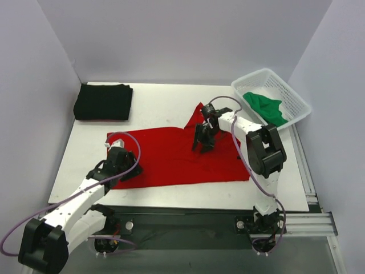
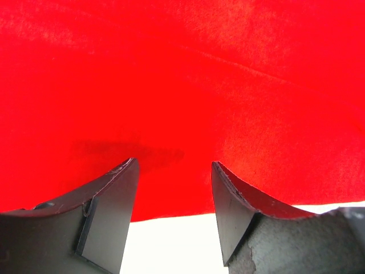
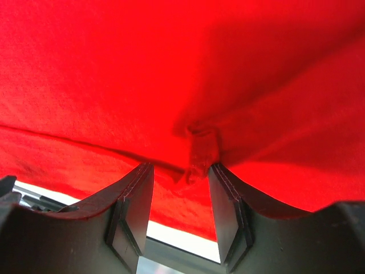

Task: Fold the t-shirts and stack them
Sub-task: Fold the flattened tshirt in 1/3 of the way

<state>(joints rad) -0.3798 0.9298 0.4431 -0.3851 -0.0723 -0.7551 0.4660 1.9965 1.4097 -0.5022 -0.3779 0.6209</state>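
Two fingers point(image 2: 111, 205) of the left gripper point(image 2: 174, 162) stand spread with nothing between them. They are poised low over the red t-shirt point(image 1: 171, 157), just inside its edge at about 8 o'clock, probably so they can close on that edge for a fold. Toward 1 o'clock of the shirt's middle, the right gripper point(image 3: 181, 166) has its fingers point(image 3: 134, 205) partly apart around a small raised pucker of red fabric. The pucker touches one finger but does not fill the gap, so I cannot tell whether it is pinched or merely standing between them, though creases run toward it as if the cloth were drawn up there. The shirt lies spread wide across the middle of the white table point(image 1: 154, 97), one sleeve pointing to 12 o'clock, not yet folded. A black t-shirt point(image 1: 103, 101) sits folded at 10 o'clock, likely the base of the stack, and a green t-shirt point(image 1: 265, 107) waits in a white mesh basket point(image 1: 296, 100) at 2 o'clock. Plain pale walls point(image 1: 171, 40) close the table in on three sides.
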